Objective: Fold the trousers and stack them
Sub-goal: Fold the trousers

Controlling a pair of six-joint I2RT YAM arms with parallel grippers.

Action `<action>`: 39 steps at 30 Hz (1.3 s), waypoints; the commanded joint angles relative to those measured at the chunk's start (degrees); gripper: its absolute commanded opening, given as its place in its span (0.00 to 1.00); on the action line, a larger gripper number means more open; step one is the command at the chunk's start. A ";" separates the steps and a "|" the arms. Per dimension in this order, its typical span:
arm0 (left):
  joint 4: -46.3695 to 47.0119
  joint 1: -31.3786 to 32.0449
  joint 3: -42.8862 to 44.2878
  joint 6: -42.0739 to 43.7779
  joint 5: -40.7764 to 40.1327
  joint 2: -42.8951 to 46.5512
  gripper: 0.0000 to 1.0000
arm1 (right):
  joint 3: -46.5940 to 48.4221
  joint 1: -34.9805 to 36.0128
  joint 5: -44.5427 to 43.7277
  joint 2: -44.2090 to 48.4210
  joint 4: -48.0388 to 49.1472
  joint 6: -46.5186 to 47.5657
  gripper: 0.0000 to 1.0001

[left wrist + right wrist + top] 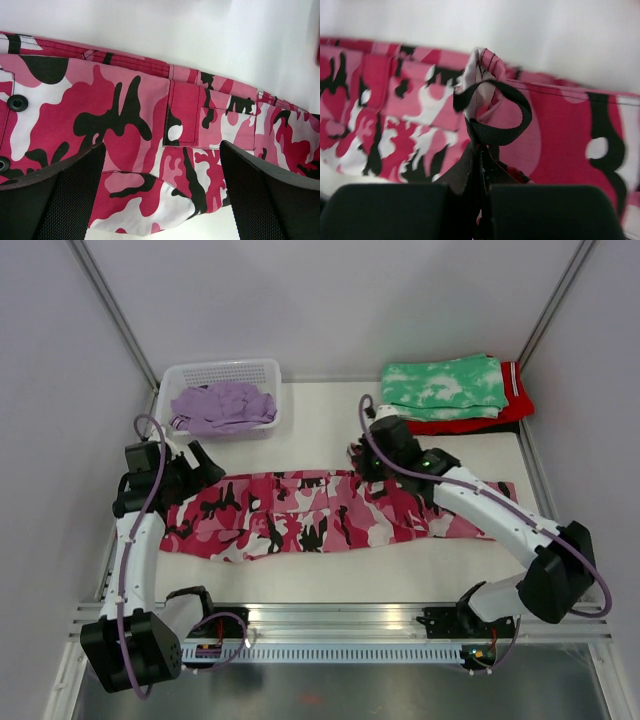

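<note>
The right gripper (481, 187) is clamped tight on a pinched-up fold at the far edge of the pink, white and black camouflage fabric trousers (300, 518), spread flat across the white table (400, 575). The left gripper (162, 192) gapes wide over their left end, holding nothing. The plain lilac fabric trousers (222, 405) lie crumpled in the white plastic basket (225, 368), far left.

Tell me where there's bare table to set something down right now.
Two bare patches of table: the near strip between the camouflage trousers and the front rail, and the far gap between the basket and the green tie-dye garment. The far corners are crowded; the trousers span the middle.
</note>
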State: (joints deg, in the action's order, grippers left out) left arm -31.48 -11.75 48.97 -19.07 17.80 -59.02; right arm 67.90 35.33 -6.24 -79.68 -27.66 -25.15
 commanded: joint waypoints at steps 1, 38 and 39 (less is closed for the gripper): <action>-0.07 0.23 -1.24 -1.41 -1.54 2.33 1.00 | 2.76 9.30 -6.32 -5.65 1.37 -9.91 0.00; 0.19 0.23 -3.27 -2.90 -0.14 4.00 1.00 | -21.76 -53.00 -25.91 12.10 -0.29 5.28 0.01; 0.28 0.23 -3.27 -2.82 -0.14 4.09 1.00 | -20.97 -53.26 -27.41 10.35 -0.72 5.81 0.02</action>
State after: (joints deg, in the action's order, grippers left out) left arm -33.69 -11.75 46.15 -20.23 15.62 -55.13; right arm 43.97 -17.34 -27.49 -66.87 -30.26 -22.46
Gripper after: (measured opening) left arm 0.993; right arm 0.028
